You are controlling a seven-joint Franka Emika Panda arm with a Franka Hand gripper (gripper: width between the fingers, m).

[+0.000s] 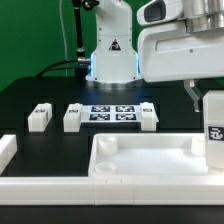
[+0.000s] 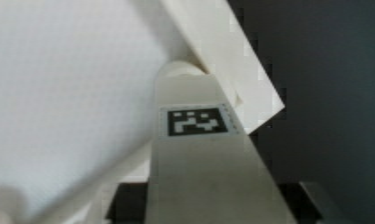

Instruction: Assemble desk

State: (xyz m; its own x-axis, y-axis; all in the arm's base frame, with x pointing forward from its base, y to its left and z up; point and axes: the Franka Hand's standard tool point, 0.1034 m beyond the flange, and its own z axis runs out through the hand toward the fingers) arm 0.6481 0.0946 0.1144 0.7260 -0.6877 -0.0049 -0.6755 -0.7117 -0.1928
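The white desk top (image 1: 150,158), a tray with a raised rim, lies at the table's front. My gripper (image 1: 207,100) is at the exterior view's right, shut on a white leg (image 1: 213,128) with a black-and-white tag, held upright at the top's right end. In the wrist view the leg (image 2: 205,150) runs out from between my dark fingers (image 2: 139,200). Its far end is at the rim (image 2: 228,60) near a corner of the top (image 2: 77,90). I cannot tell if it touches. Three more legs (image 1: 39,117), (image 1: 73,117), (image 1: 147,115) lie behind the top.
The marker board (image 1: 112,112) lies flat between the loose legs, in front of the robot base (image 1: 110,55). Low white rails (image 1: 40,186) edge the table at the front and at the exterior view's left (image 1: 6,150). Black table (image 2: 326,90) shows beside the top.
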